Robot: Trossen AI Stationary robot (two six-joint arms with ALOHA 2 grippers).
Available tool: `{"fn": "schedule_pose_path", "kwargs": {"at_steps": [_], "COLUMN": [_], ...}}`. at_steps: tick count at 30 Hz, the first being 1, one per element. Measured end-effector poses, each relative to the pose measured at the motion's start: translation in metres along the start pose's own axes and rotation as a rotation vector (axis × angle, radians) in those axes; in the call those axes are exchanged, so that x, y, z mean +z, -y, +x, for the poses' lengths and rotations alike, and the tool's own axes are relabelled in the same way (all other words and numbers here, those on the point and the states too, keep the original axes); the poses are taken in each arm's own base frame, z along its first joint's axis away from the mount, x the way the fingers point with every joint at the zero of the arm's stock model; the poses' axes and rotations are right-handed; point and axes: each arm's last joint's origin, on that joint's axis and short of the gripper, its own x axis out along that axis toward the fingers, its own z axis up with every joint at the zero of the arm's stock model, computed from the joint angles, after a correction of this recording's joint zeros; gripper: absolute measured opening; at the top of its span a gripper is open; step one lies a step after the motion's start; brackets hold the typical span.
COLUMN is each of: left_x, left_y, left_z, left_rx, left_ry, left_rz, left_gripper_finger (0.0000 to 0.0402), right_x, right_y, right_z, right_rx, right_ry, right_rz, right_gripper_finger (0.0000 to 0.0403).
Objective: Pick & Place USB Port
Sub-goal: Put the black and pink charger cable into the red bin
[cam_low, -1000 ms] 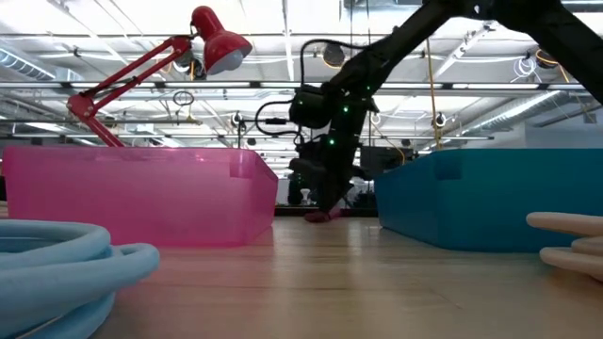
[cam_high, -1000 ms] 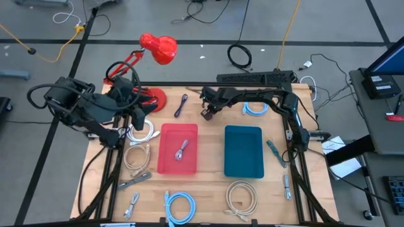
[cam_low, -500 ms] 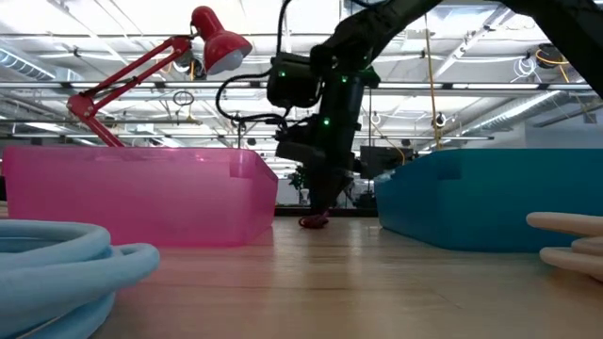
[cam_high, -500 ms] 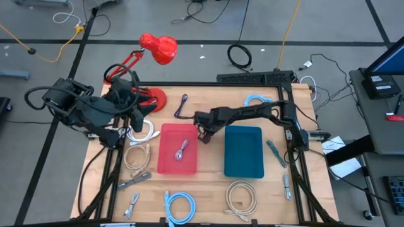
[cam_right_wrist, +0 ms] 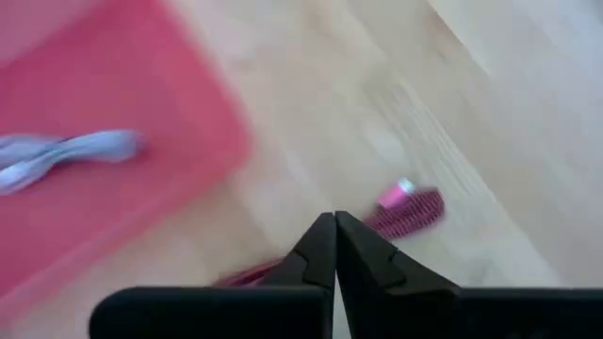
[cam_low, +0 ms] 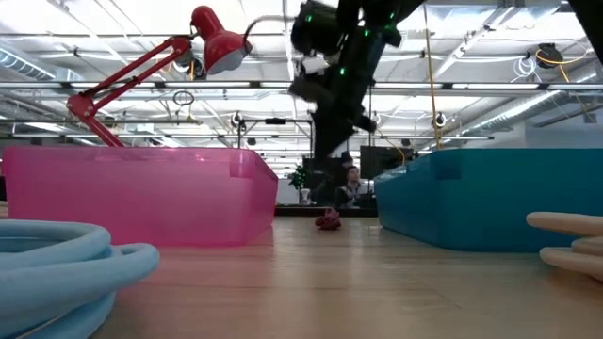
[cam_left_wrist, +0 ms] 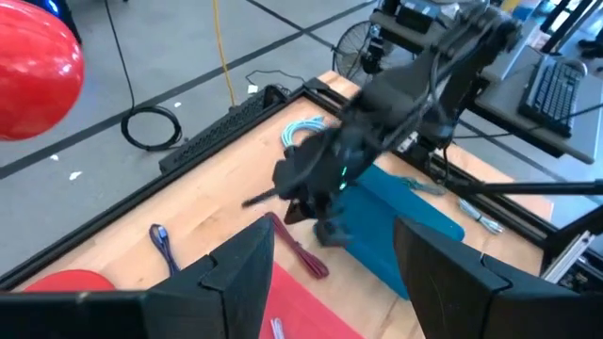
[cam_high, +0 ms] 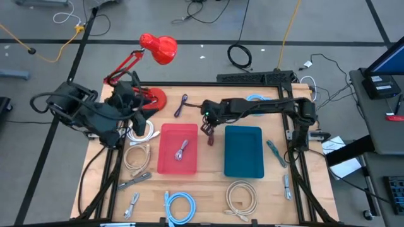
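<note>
A magenta USB cable (cam_high: 209, 137) lies on the wood between the pink bin (cam_high: 165, 154) and the teal bin (cam_high: 243, 151). In the right wrist view its plug end (cam_right_wrist: 410, 205) rests flat on the table. My right gripper (cam_high: 206, 126) hovers just above it, fingers shut (cam_right_wrist: 334, 235) and empty. In the low view the cable (cam_low: 327, 221) sits on the table with the arm high over it. My left gripper (cam_left_wrist: 339, 282) waits open at the table's far left, near the red lamp's base (cam_high: 154, 98).
A grey cable (cam_high: 183, 149) lies in the pink bin. Around the bins lie a purple cable (cam_high: 182, 104), light blue coils (cam_high: 255, 107) (cam_high: 178, 205), beige coils (cam_high: 242, 195) (cam_high: 136, 156) and small plugs (cam_high: 273, 153). The red lamp (cam_high: 158, 47) reaches over the far left edge.
My right gripper came from the far side toward the near edge and down between the two bins, bringing the magenta cable. It then rose and drew back slightly. The cable now lies on the table, apart from the fingers.
</note>
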Motion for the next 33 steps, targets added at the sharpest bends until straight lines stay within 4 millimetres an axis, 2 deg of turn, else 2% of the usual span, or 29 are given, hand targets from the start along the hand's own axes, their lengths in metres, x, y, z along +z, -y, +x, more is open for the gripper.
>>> {"fn": "schedule_pose_path", "kwargs": {"at_steps": [3,7,10,12,16,20,24,33], "left_x": [-0.004,-0.006,-0.007,-0.007,-0.007,-0.007,-0.007,-0.006], "left_y": [0.003,0.004,0.004,0.004,0.005,0.005,0.005,0.004], "left_z": [0.002,0.002,0.001,0.001,0.002,0.002,0.002,0.002], "left_rx": [0.001,-0.001,-0.005,-0.005,-0.005,-0.005,-0.005,0.001], "left_ry": [-0.01,-0.017,-0.017,-0.018,-0.018,-0.018,-0.018,-0.011], "left_rz": [0.001,-0.003,-0.009,-0.009,-0.011,-0.012,-0.013,-0.02], "left_gripper_finger": [0.0223,0.0223,0.0223,0.0223,0.0223,0.0223,0.0223,0.0223], "right_x": [0.001,-0.011,-0.023,-0.027,-0.033,-0.035,-0.037,-0.05], "right_y": [-0.002,-0.008,-0.009,-0.008,-0.01,-0.012,-0.012,-0.019], "right_z": [-0.01,-0.014,-0.014,-0.006,0.004,0.006,0.01,0.039], "right_rx": [0.09,0.115,0.023,-0.081,-0.193,-0.167,-0.112,-0.093], "right_ry": [-0.004,-0.069,-0.166,-0.186,-0.152,-0.141,-0.152,-0.245], "right_rz": [-0.268,-0.644,-0.871,-0.976,-1.068,-1.077,-1.099,-1.134], "right_gripper_finger": [0.0013,0.0056,0.0098,0.0125,0.0168,0.0189,0.0189,0.0166]}}
